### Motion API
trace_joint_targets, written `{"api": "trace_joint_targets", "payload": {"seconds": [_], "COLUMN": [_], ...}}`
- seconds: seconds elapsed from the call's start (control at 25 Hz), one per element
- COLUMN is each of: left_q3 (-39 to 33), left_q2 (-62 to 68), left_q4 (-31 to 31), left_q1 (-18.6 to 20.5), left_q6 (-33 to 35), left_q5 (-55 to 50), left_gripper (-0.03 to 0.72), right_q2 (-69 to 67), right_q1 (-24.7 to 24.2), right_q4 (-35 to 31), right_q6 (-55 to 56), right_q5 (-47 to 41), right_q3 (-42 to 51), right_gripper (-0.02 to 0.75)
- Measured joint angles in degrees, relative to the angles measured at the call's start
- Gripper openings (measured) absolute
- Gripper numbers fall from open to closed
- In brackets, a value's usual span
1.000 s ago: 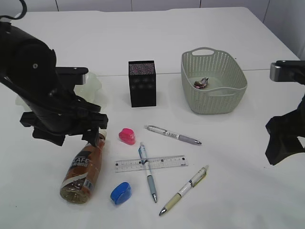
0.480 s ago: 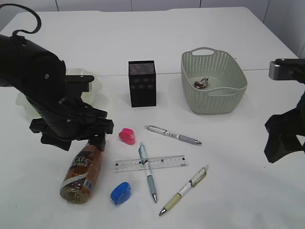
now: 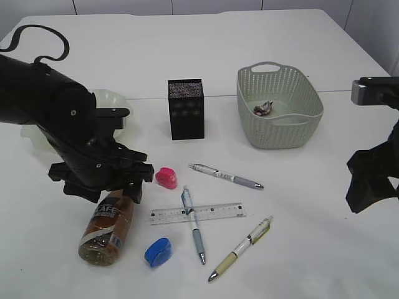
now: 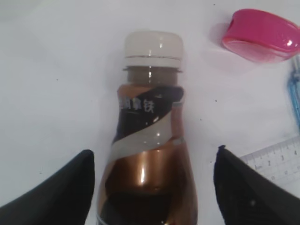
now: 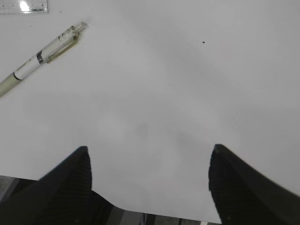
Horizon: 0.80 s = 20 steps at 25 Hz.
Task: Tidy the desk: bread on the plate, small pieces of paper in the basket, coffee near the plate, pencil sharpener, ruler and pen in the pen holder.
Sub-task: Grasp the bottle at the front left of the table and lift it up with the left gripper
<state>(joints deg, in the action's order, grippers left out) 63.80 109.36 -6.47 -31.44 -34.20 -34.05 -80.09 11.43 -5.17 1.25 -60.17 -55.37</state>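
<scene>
- Left gripper point(image 4: 152, 187): jaws spread wide, pointing down; arm bent low at 9 o'clock.
- Right gripper point(image 5: 150, 180): jaws parted, nothing between; arm at 3 o'clock edge, raised.

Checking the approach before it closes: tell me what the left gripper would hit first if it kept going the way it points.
The coffee bottle. The left gripper is open, its fingers on either side of the bottle's body, which lies on its side on the table. How much gap remains is unclear.
</scene>
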Motion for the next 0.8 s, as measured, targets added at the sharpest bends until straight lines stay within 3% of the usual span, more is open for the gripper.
{"api": "trace_joint_targets", "payload": {"seconds": [0.52,0.8], "left_q3": [0.09,0.47], "left_q2": [2.57,3.15], "left_q4": [-0.23,-0.68], "left_q1": [0.0,0.0], "left_q6": [0.0,0.0], "left_q5": [-0.78,-1.01], "left_gripper": [0.552,0.414], "right_q2": [0.0,0.0], "right_q1": [0.0,0.0], "right_q4": [0.0,0.0], "right_q6": [-0.68,-0.68], "right_q5": [0.29,0.4], "right_q3": [0.0,0.0], "right_gripper": [0.569,0.569]}}
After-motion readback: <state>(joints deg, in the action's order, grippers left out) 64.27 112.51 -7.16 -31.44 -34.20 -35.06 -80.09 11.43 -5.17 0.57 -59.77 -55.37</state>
